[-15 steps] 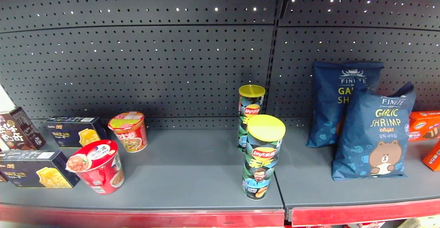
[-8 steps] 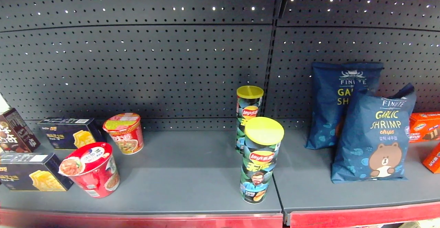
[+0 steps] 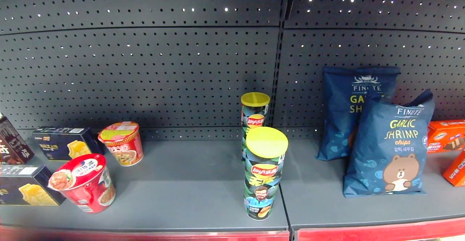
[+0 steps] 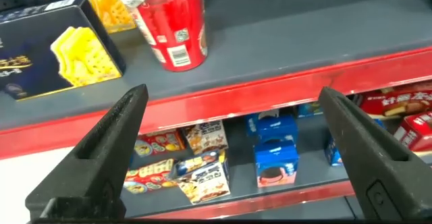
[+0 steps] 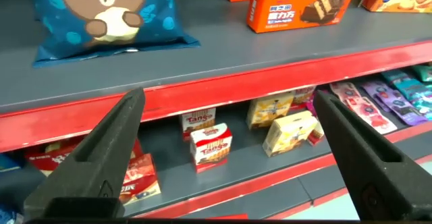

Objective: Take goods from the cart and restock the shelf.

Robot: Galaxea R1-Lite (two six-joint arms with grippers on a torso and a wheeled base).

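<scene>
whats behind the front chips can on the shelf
A second chips can stands right behind the front can, upright, yellow lid on. Its lower part is covered by the front can. Behind both is the pegboard wall.

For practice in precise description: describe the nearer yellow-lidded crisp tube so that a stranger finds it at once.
On the grey shelf, find the seam where its two boards meet. Just left of it, two upright yellow-lidded tubes stand one behind the other. The front tube stands nearer the red edge and hides the lower half of the rear tube.
</scene>
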